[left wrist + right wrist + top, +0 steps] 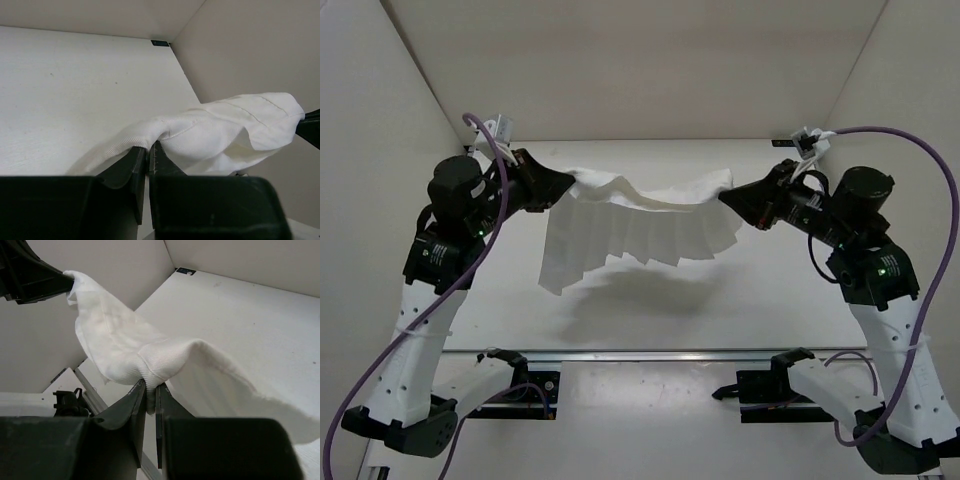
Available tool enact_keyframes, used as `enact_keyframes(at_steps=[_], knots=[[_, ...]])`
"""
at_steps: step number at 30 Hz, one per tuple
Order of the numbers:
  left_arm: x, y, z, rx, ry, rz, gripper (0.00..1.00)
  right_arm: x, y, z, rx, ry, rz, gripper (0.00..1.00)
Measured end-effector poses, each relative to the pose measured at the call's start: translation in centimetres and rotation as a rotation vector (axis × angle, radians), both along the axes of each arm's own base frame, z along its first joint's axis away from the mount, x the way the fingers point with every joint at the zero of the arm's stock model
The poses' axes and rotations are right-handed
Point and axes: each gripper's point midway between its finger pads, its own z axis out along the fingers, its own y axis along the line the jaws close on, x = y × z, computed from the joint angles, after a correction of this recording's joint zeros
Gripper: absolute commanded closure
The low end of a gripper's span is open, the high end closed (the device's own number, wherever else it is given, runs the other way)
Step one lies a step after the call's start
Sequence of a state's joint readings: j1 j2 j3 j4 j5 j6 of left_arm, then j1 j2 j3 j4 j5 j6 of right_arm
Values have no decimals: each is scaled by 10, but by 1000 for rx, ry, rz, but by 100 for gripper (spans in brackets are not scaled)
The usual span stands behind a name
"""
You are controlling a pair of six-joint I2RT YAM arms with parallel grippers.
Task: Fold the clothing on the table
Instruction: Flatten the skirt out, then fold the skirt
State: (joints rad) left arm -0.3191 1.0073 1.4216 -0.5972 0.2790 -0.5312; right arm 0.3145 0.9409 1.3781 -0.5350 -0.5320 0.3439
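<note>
The clothing [630, 228], a white pleated garment, hangs in the air between both arms above the table [750, 300], its pleats fanning downward and its shadow on the surface below. My left gripper [568, 183] is shut on the garment's left top corner. My right gripper [725, 194] is shut on its right top corner. In the left wrist view my left gripper [148, 146] pinches a fold of the clothing [225, 132]. In the right wrist view my right gripper [150, 385] clamps a ribbed hem of the clothing [125, 350], and the other arm's fingers [35, 275] hold the far end.
White walls [620, 60] enclose the table at the back and both sides. A metal rail [650, 353] runs along the near edge, with black fixtures [770, 380] by the arm bases.
</note>
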Motion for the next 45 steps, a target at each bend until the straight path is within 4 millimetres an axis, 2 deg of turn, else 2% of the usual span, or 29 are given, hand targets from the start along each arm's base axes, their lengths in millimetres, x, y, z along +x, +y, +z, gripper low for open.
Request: enact_keyframes(at_steps=[2,4,5,7,9,11,13,14,15,16,17,19,21,23,25,26,27,29,31,33,34,35,36,37,39,43,45], knots=[[2,0,-2,13,21,0,100,3,-5,3,1,-2,-2,100],[11,-1,-18,35,69,3,100,18,-9,-6,-7,39,-13,100],[19,-3,-32,52,103,3,100,27,-9,-15,-12,71,-12,99],[34,-6,-67,86,188,5,100,52,-3,-40,-29,159,-3,100],[52,-9,-110,135,301,5,100,78,2,-68,-47,249,3,100],[75,-14,-146,189,401,0,100,110,9,-107,-81,374,4,100],[96,-18,-170,232,481,-4,100,137,13,-131,-112,459,2,100],[108,-19,-173,247,502,-3,100,150,15,-134,-124,489,3,100],[123,-21,-168,259,510,-3,100,165,16,-128,-128,497,4,100],[139,-24,-156,262,488,-1,100,180,18,-115,-127,471,5,100],[157,-26,-136,258,443,6,100,194,18,-94,-119,424,2,100],[180,-24,-93,231,332,26,100,207,12,-53,-86,313,-4,100],[182,-11,-62,209,252,55,100,199,-2,-21,-48,231,-6,100],[172,1,-53,198,218,77,100,187,-15,-12,-24,197,-9,100],[156,6,-66,192,228,76,100,175,-20,-28,-14,227,2,100],[150,6,-82,197,246,72,100,174,-19,-45,-13,252,5,100],[143,4,-103,206,280,64,100,174,-18,-65,-13,284,7,100],[133,1,-165,223,389,48,100,171,-16,-130,-16,424,6,100],[118,2,-242,242,537,46,100,160,-16,-210,-18,604,-17,100],[90,7,-317,257,709,48,100,129,-16,-279,-32,788,-45,100],[68,10,-350,261,806,45,100,110,-16,-304,-40,871,-53,100],[47,11,-374,269,881,41,100,88,-15,-328,-57,949,-64,100],[29,12,-389,278,939,37,100,73,-14,-341,-70,996,-72,100],[13,13,-400,290,983,32,100,58,-11,-350,-88,1023,-74,100],[-2,13,-406,306,1006,27,100,33,-8,-352,-115,1022,-84,100],[-15,9,-396,320,941,11,100,7,-6,-336,-117,907,-100,100],[-27,6,-391,331,913,-7,100,-9,-7,-337,-114,880,-104,100]])
